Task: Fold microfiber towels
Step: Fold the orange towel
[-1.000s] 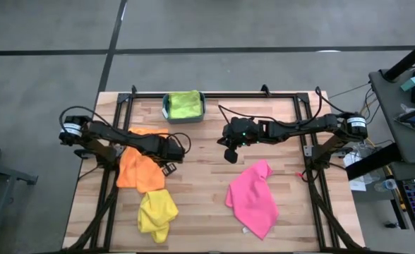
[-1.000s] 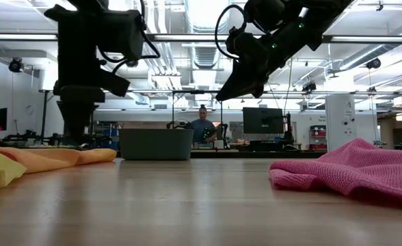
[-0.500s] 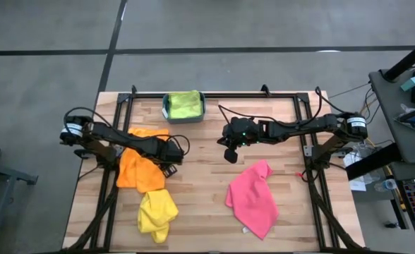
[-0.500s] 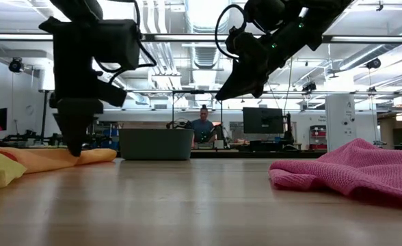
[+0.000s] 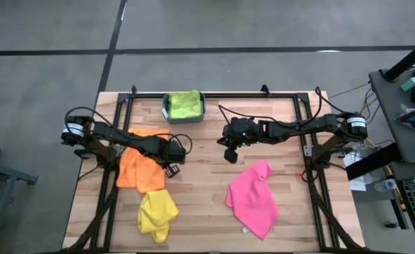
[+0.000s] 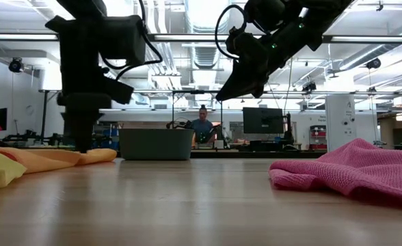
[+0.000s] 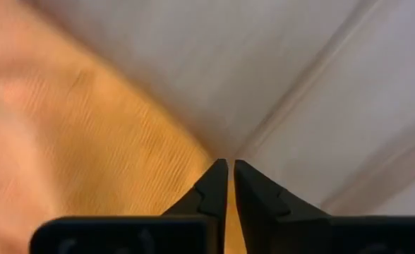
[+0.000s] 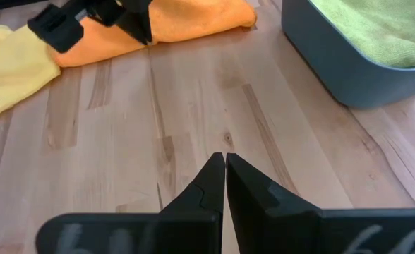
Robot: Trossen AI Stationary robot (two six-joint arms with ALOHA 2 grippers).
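The left hand (image 5: 171, 161) sits closed at the orange towel's (image 5: 138, 169) edge on the counter (image 5: 207, 197) — whether it pinches cloth is unclear, though it looks placed to lift a corner for folding. The right hand (image 5: 230, 156) waits closed and empty above mid-counter — clear of the pink towel (image 5: 253, 201).

Your left arm reaches from the table's left edge toward its middle, its left end effector (image 5: 171, 169) pointing down near the table (image 5: 207, 190), fingers pressed nearly together with only a thin slit between them. Your right arm stretches in from the table's right edge, and its right end effector (image 5: 230, 156) hangs well above the table near the centre, tilted, fingers fully together.
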